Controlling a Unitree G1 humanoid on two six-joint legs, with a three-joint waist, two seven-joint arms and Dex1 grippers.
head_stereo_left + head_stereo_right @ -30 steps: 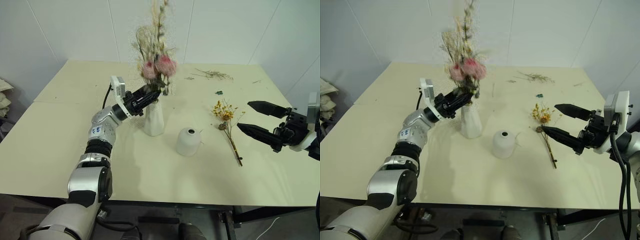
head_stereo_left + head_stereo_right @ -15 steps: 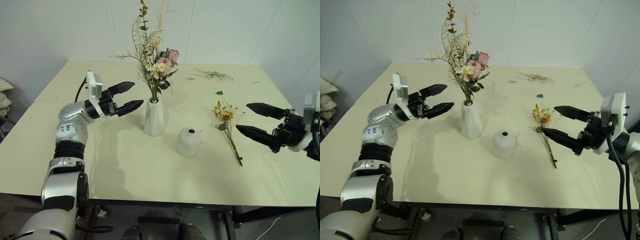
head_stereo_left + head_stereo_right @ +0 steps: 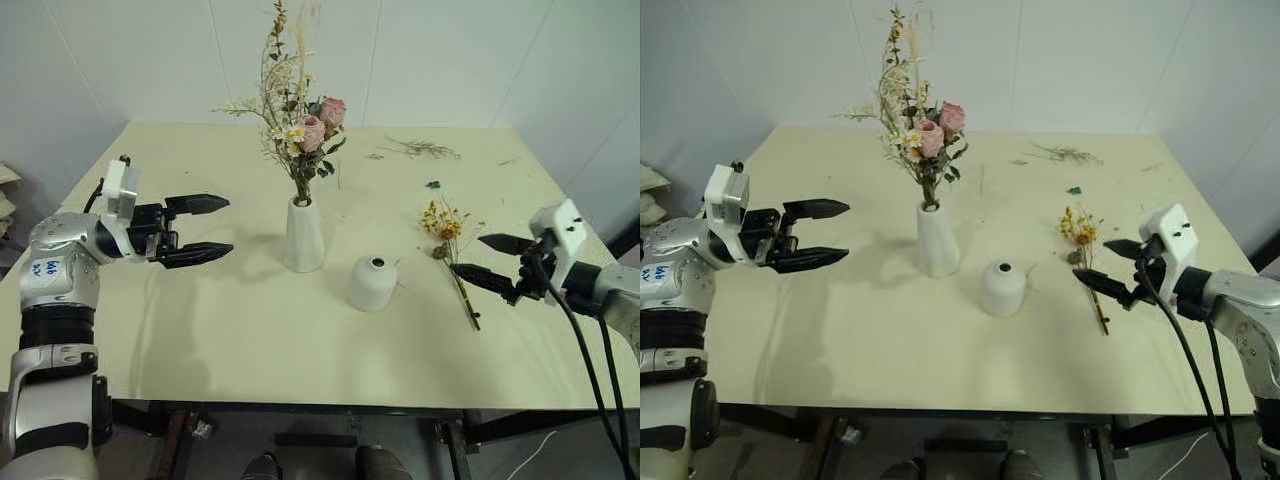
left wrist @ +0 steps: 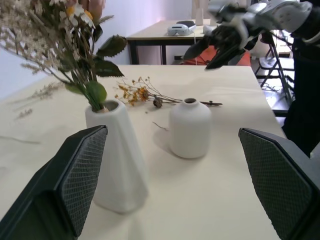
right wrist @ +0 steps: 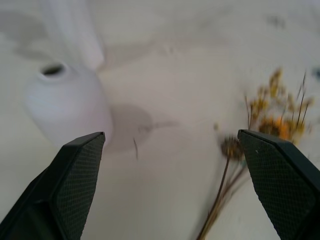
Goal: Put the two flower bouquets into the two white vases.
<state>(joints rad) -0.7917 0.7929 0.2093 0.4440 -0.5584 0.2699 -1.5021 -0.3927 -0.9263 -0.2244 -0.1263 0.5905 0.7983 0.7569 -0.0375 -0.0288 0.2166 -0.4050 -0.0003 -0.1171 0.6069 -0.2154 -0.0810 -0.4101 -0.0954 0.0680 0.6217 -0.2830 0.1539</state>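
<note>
Since a second ago my left gripper (image 3: 210,227) has let go of the rose bunch (image 3: 297,125) and pulled back to the left; its two fingers now stand wide apart with nothing between them, pointing level toward the tall vase (image 3: 304,235). Roses sit upright in that vase, stems down in the mouth, well clear of the left fingertips.

Right gripper (image 3: 492,263) has dropped lower and come in toward the yellow sprig (image 3: 450,241), fingers spread wide, holding nothing. Sprig lies flat on the table (image 3: 250,340), flower heads away from me, stem running back toward the near edge. It's just off the right fingertips, not touched as far as I can tell. In the right wrist view the sprig (image 5: 260,135) lies close by one finger (image 5: 280,175), and the short vase (image 5: 67,102) lies past the other.

Short vase (image 3: 370,283) stands upright and empty between the tall vase and the sprig, apart from both. Loose twigs (image 3: 425,149) lie at the far side of the table, well beyond the right fingers.
</note>
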